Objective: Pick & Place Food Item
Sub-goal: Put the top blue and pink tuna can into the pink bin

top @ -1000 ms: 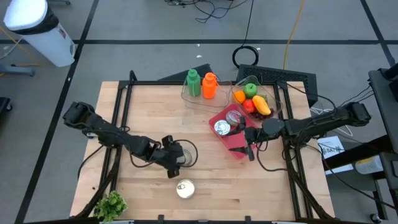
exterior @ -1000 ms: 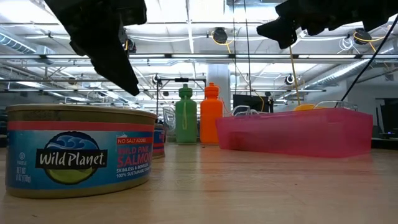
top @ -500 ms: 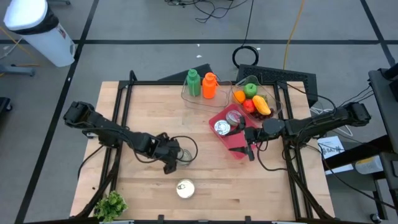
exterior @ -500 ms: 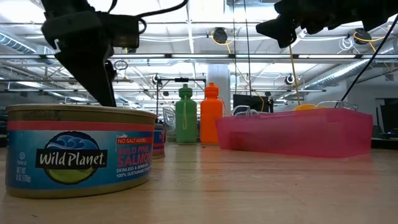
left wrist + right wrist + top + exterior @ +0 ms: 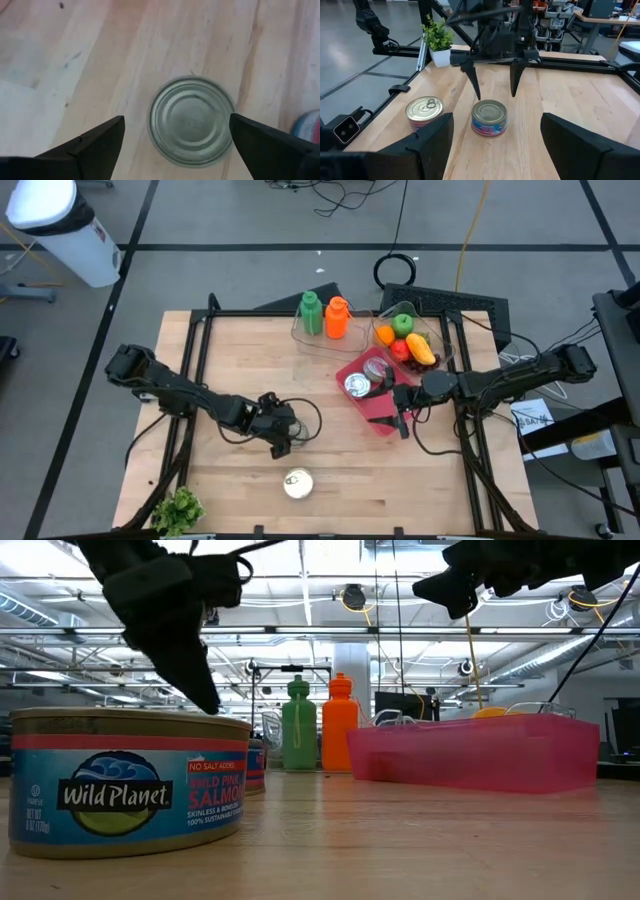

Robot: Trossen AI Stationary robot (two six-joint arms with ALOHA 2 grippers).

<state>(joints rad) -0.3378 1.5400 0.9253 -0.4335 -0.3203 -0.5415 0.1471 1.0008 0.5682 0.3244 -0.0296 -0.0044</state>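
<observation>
Can (image 5: 191, 119) upright on the surface (image 5: 240, 360), directly beneath left pincer (image 5: 175, 137), lid facing up, no long axis to favour. Fingers spread wide, flanking it at 3 and 9 o'clock, not touching. Right pincer (image 5: 402, 420) parked over pink bin (image 5: 372, 385), also spread, farther off.

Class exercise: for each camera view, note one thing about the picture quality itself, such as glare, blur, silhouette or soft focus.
High view: even light, with glare on the lid of the lone can. Low view: the left gripper is a black silhouette against bright ceiling lights. Left wrist view: the can below looks slightly smeared. Right wrist view: the near fingers are dark and soft, the far cans sharp.
</observation>
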